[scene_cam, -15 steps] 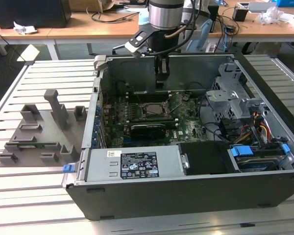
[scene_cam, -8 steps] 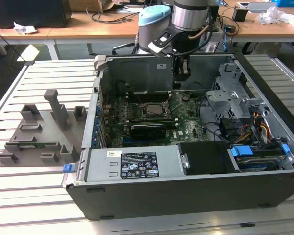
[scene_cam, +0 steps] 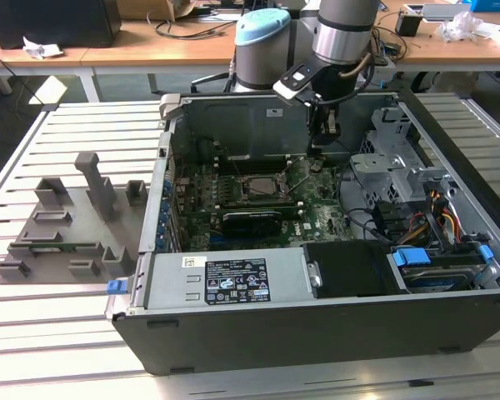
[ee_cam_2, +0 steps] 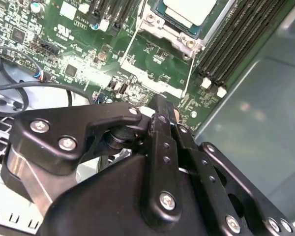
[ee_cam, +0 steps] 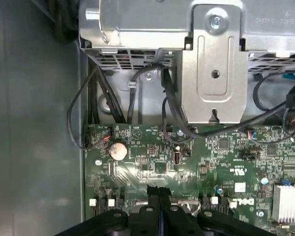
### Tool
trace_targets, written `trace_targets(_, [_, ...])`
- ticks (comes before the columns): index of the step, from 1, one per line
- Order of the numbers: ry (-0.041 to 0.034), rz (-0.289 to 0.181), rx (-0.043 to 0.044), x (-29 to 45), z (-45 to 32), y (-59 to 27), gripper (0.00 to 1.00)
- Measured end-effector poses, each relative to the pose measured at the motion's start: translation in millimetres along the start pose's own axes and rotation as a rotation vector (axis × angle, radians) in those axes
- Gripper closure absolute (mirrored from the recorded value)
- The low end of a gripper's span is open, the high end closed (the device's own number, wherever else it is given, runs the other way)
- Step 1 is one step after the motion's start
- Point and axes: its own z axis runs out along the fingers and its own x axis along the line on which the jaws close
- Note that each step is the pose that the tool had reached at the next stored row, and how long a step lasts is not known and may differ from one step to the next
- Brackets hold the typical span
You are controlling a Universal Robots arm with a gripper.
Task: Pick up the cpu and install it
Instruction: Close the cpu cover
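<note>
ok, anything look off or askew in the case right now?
Nothing stands out. The cpu sits flat in the socket frame, and the pincer is shut above the motherboard beside it.

Clipped by the picture's edge in the second wrist view: the cpu, just part of its pale metal top lying inside the socket frame; hidden behind the gripper there, a wide stretch of the motherboard; cropped at the edge in both wrist views, the gripper's own body, fingertips reaching over the board; too small in the exterior view to tell what sits in the socket frame; cut off there, the arm above its wrist and the slatted counter at the sides; hidden under the power supply, the board's near edge.
</note>
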Motion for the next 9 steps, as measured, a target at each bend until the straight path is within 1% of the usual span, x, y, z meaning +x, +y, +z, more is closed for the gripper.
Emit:
trace_targets(1, [-0.0010, -0.008, -0.0001, 0.4, 3.9, 4.4, 0.89])
trace_targets(2, [-0.0018, -0.010, 0.0000, 0.7, 7.0, 5.8, 0.89])
trace_targets(4, [-0.0019, -0.011, 0.0002, 0.9, 13.3, 6.1, 0.89])
trace_targets(5, [-0.0019, -0.011, 0.0003, 0.9, 15.0, 5.8, 0.89])
trace_targets(6, [-0.0020, -0.011, 0.0004, 1.0, 15.8, 3.1, 0.89])
trace_targets(7, [-0.0019, -0.011, 0.0003, 0.9, 16.2, -2.5, 0.89])
trace_targets(9, [-0.0018, -0.011, 0.0000, 0.9, 16.5, -7.8, 0.89])
